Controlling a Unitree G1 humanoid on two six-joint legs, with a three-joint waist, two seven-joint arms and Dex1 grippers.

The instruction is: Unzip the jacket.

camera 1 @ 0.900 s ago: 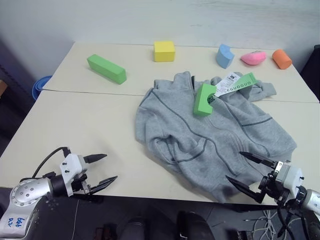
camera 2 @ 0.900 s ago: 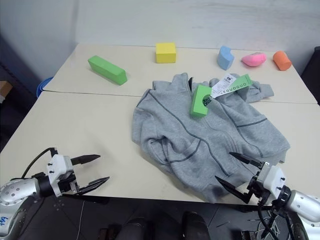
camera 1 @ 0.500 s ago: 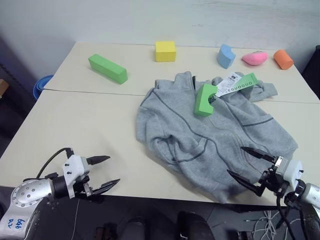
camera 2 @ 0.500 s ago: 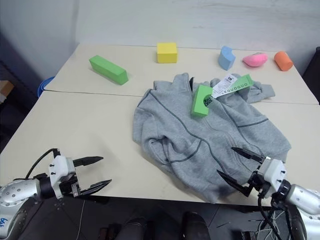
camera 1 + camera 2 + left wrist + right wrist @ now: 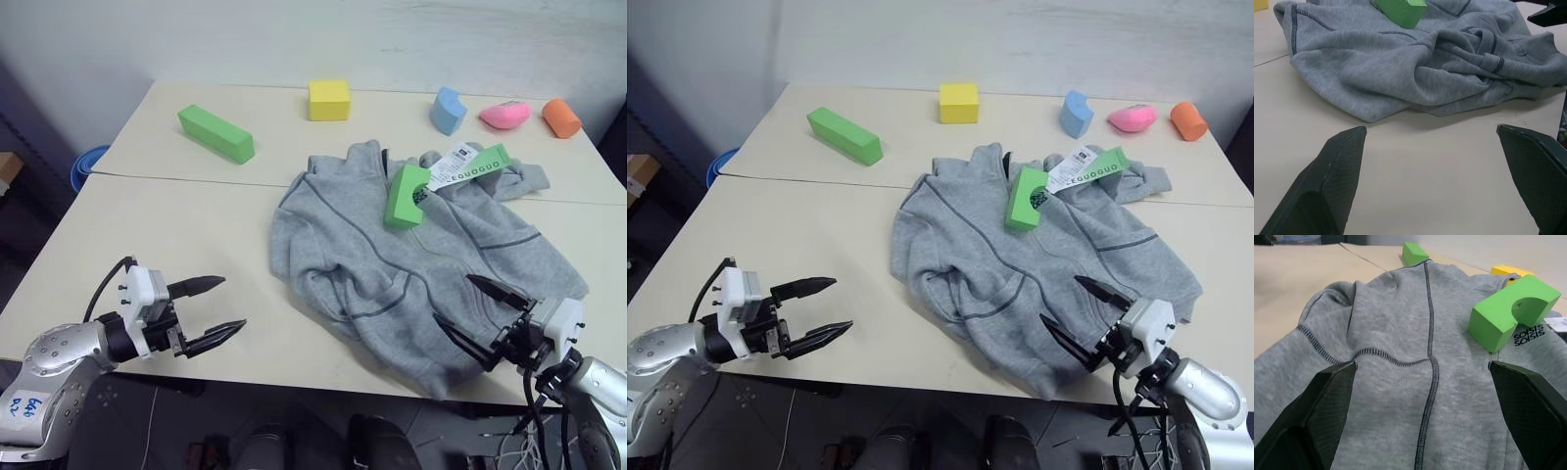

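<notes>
A crumpled grey jacket point(image 5: 421, 269) lies on the right half of the pale surface point(image 5: 167, 235), unchanged, with a green foam arch point(image 5: 406, 194) resting on its chest. The right gripper point(image 5: 474, 315) has moved in over the jacket's near hem, fingers spread. The left gripper point(image 5: 214, 311) has edged forward over bare surface, fingers also spread.
</notes>
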